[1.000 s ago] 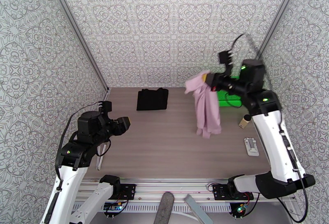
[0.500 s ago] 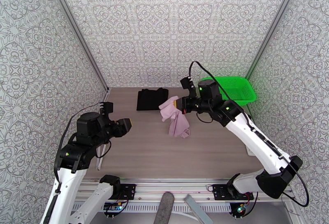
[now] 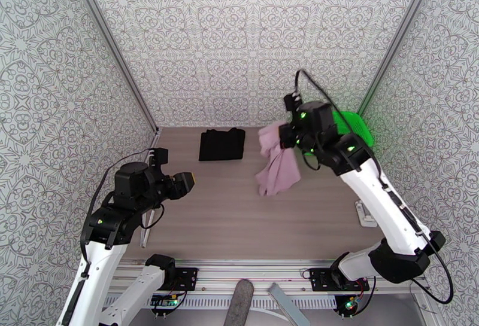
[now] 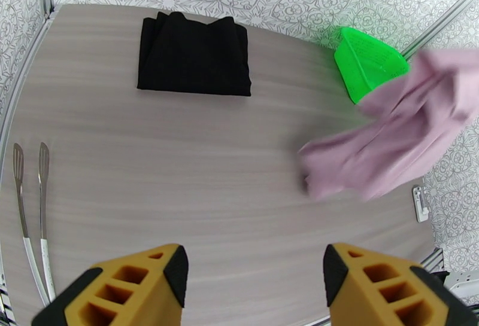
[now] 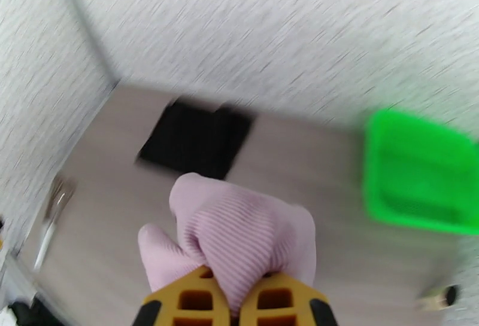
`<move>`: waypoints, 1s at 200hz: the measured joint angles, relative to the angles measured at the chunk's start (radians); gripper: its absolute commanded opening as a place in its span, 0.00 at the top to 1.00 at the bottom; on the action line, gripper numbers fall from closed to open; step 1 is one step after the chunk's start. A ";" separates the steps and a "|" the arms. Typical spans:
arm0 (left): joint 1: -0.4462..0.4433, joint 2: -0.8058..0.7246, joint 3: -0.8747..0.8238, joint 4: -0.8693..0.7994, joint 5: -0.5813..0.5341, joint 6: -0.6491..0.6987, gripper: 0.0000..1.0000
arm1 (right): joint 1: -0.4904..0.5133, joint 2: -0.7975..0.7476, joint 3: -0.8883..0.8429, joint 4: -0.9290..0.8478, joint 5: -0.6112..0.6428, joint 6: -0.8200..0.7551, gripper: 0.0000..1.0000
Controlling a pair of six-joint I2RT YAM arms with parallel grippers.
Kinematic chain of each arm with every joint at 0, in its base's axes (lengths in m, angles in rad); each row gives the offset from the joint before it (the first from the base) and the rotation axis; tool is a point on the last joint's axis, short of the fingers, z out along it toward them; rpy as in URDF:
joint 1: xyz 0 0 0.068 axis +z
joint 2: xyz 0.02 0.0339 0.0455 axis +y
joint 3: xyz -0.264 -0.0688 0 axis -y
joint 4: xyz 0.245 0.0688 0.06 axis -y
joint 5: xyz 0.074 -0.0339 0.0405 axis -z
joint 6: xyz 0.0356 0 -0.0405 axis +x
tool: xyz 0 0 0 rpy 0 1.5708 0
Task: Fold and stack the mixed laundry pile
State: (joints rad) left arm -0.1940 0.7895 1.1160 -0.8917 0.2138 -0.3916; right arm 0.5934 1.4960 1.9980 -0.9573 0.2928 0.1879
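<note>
Right gripper (image 5: 235,303) is clenched on a bunched fold of the pink shirt (image 3: 276,165). Cloth bulges out above the pads in the right wrist view. That view is blurred, so I can't tell which part of the shirt is pinched.

The shirt hangs crumpled over the far-middle of the table (image 3: 239,225), just right of the black garment (image 3: 222,144) and apart from it. I can't tell if its lower end touches the wood. The black garment lies flat and folded at the far edge, left of centre. Green basket (image 3: 354,125) is far right, partly behind the right arm.

Left gripper (image 4: 254,273) is released, jaws apart with nothing between them, hovering over the near-left of the table.

My read of the step: get the pink shirt laid flat for folding.
- Land the dangling end first on bare wood mid-table, then draw the held end away so it unrolls. Don't drop it as a ball.
- A one-point pinch on a bunch gives no control of spread. Left should take a second edge before flattening.
- Keep it off the black garment until it's folded.
- Tongs (image 4: 30,201) lie along the left edge, so route the left arm clear of them.

Pose:
- Right arm is stretched from the near-right base up to far centre-right, elbow high, wrist turned left.
- Left arm is tucked, wrist aimed right and far across the table.
</note>
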 measured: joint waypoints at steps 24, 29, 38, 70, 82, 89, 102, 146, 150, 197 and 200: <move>0.000 0.011 -0.003 0.008 0.000 0.000 0.35 | -0.023 0.029 0.087 -0.033 0.148 -0.046 1.00; -0.001 0.011 -0.006 0.011 0.000 0.000 0.35 | -0.024 0.029 0.087 -0.038 0.167 -0.051 1.00; -0.001 0.011 -0.009 0.012 0.000 0.000 0.35 | -0.024 0.029 0.080 -0.044 0.179 -0.055 1.00; -0.002 0.020 -0.010 0.013 -0.002 0.007 0.35 | -0.021 0.003 -0.117 0.027 0.081 -0.020 1.00; -0.002 0.024 -0.010 0.013 -0.007 0.010 0.35 | -0.001 0.005 -0.229 0.085 0.011 0.013 1.00; -0.002 0.027 -0.010 0.013 -0.009 0.011 0.35 | 0.025 0.021 -0.298 0.121 -0.034 0.038 1.00; -0.002 0.032 -0.010 0.013 -0.014 0.016 0.35 | 0.083 0.074 -0.381 0.179 -0.104 0.080 1.00; -0.003 0.047 -0.013 0.013 -0.035 0.030 0.35 | 0.338 0.438 -0.451 0.380 -0.301 0.207 0.55; -0.003 0.048 -0.013 0.013 -0.035 0.030 0.35 | 0.355 0.464 -0.449 0.385 -0.311 0.216 0.52; -0.005 0.050 -0.013 -0.004 -0.055 0.036 0.34 | 0.442 0.496 -0.402 0.348 -0.320 0.219 0.31; -0.006 0.050 -0.013 -0.006 -0.055 0.036 0.34 | 0.438 0.481 -0.397 0.341 -0.311 0.215 0.31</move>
State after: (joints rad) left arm -0.1997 0.8398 1.1027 -0.8978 0.1593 -0.3553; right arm 1.0317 1.9774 1.6005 -0.6167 -0.0181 0.4030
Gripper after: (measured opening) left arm 0.660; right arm 0.681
